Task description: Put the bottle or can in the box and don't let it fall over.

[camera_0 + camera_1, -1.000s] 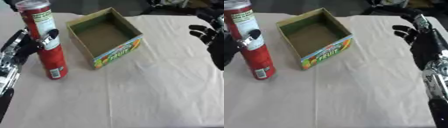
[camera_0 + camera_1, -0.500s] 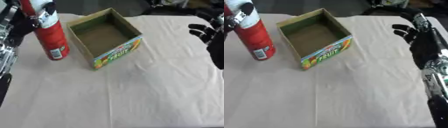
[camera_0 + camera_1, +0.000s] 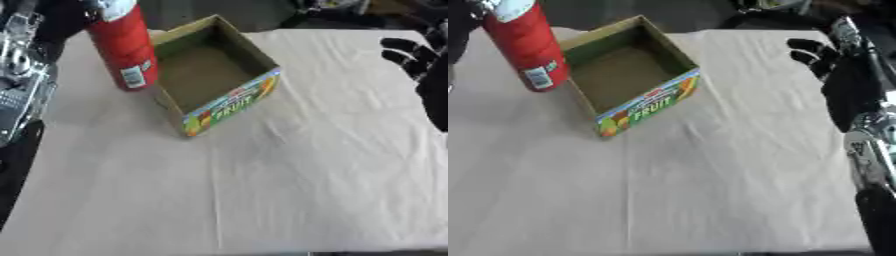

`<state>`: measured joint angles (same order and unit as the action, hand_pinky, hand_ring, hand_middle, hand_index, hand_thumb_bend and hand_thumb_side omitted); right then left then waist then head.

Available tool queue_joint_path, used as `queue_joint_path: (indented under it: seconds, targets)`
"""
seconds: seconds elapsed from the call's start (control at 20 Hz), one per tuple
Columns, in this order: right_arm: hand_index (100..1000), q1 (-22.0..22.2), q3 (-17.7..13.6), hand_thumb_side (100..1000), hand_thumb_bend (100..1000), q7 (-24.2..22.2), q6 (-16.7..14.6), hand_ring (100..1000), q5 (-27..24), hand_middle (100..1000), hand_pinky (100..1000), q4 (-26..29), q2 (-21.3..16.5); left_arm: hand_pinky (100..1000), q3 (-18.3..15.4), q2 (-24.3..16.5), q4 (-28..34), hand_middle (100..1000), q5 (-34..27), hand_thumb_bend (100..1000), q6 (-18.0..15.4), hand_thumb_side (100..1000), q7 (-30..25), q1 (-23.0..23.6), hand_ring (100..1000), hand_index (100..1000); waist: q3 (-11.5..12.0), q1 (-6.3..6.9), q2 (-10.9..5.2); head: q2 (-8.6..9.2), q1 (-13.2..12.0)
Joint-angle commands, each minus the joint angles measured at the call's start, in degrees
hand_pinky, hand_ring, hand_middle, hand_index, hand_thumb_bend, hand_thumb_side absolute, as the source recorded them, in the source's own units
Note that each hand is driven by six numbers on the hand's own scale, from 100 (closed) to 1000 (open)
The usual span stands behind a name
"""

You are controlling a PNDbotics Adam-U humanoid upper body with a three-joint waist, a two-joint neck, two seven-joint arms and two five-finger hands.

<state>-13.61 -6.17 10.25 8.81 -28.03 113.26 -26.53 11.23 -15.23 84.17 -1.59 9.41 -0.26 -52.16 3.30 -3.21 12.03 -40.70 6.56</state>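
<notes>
Red can [image 3: 125,47] in the upper left of the frame, tilted slightly, just beside the open cardboard box [image 3: 219,75] (fruit print on its front). Left hand partly visible; it holds the can. Right hand [image 3: 820,55] at right edge, fingers spread, holding nothing.

The box [image 3: 219,82] is left open-topped and unblocked from above; its left wall is crowded by the red can [image 3: 525,47].
</notes>
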Motion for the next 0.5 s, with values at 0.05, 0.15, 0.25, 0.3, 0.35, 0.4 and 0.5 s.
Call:
queue_joint_path:
  seconds: [0.05,0.15,0.25,0.3,0.35,0.4,0.5]
  targets:
    - [939,-0.9,-1.2,678,100,0.6,-0.7,762,-0.5,892,849,1.3,-1.1,538,-0.4,1.6,-2.0,301,1.1,100,-1.0,509,0.1,-3.0,623,137,-0.5,0.00,-0.94,0.45,-0.7]
    - [940,-1.3,-1.6,674,100,1.2,-1.0,766,-0.4,894,849,1.3,-0.9,544,-0.8,3.0,-4.1,301,2.4,100,-1.3,551,0.6,-4.3,623,137,-1.1,-0.19,-0.83,0.64,-1.2]
    - [941,-1.7,-1.7,673,100,1.7,-1.3,768,-0.3,895,848,1.3,-0.9,545,-1.1,4.1,-6.0,301,4.0,100,-2.1,551,1.3,-5.2,622,137,-1.7,-0.36,-0.72,0.78,-1.5]
    - [942,-1.9,-1.9,668,100,2.1,-1.4,773,-0.2,898,848,1.3,-0.9,545,-1.2,4.7,-6.8,300,4.8,100,-2.5,550,1.6,-5.5,621,137,-2.0,-0.43,-0.64,0.83,-1.7]
    - [942,-2.2,-1.9,667,100,2.3,-1.5,774,-0.1,898,848,1.3,-0.8,544,-1.3,5.2,-7.6,300,5.8,100,-3.0,552,2.2,-5.8,620,138,-2.3,-0.50,-0.53,0.91,-1.9]
    - [942,-2.5,-1.9,666,100,2.5,-1.7,774,-0.1,898,848,1.3,-0.8,543,-1.5,5.7,-8.5,300,6.6,100,-3.4,554,2.7,-6.0,621,138,-2.7,-0.57,-0.39,1.03,-2.1]
    - [942,-2.9,-1.8,664,100,2.7,-1.9,774,-0.2,898,848,1.3,-0.7,544,-1.9,6.6,-10.0,300,8.0,100,-4.2,557,3.9,-6.4,619,138,-3.4,-0.73,-0.14,1.20,-2.4]
